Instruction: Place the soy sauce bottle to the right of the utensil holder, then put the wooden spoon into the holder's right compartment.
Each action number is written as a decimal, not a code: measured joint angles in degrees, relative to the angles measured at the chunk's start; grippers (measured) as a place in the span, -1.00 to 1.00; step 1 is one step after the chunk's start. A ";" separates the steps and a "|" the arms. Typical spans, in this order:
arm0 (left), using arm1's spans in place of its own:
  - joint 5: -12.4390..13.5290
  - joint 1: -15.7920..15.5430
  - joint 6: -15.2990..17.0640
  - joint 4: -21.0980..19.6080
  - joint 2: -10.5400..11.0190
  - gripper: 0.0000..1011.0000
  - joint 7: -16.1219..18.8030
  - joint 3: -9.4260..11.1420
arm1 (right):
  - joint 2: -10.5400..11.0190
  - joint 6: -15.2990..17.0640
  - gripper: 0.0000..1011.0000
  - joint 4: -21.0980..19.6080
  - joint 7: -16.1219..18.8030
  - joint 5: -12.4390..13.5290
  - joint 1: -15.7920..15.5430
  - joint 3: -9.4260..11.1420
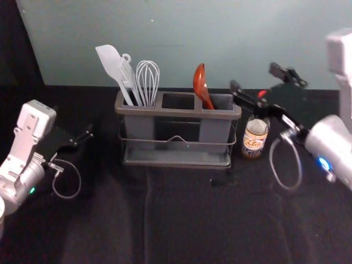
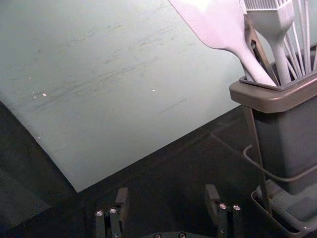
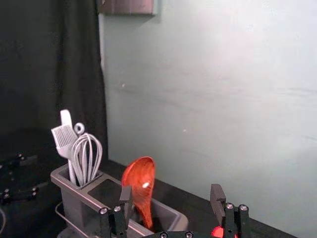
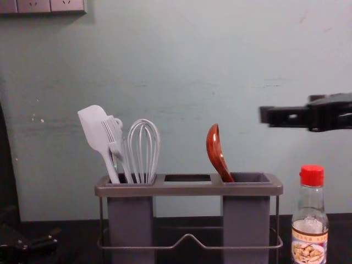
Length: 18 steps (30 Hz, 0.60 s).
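1. Our right end effector [image 3: 171, 202] has its two fingers wide apart and holds nothing. It is above the soy sauce bottle [image 4: 309, 231] and near the holder's right end, touching neither.
2. The wooden spoon [image 4: 217, 154] stands in the right compartment [image 4: 246, 225], bowl upward and leaning to the left. We judge that placing it is done, and we are at the final withdrawal.
3. The bottle stands upright just beside the utensil holder [image 1: 181, 113], on its right, toward the back edge of the counter [image 1: 181, 220].
4. Next, we should draw the arm back toward the counter's right edge, with care not to knock the red cap [image 4: 312, 175] or the spoon.
5. Our left end effector [image 2: 167, 202] is parked toward the counter's left edge, its fingers also well spread and empty.
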 joint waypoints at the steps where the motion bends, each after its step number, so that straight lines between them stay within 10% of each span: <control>1: 0.00 0.00 0.00 0.00 0.00 0.99 0.00 0.00 | -0.05 -0.66 0.98 -0.66 -0.25 -0.13 -1.10 0.46; 18: 0.00 0.00 0.00 0.00 0.00 0.99 0.00 0.00 | -2.53 -27.46 0.98 -2.00 -7.63 -10.38 -22.35 5.34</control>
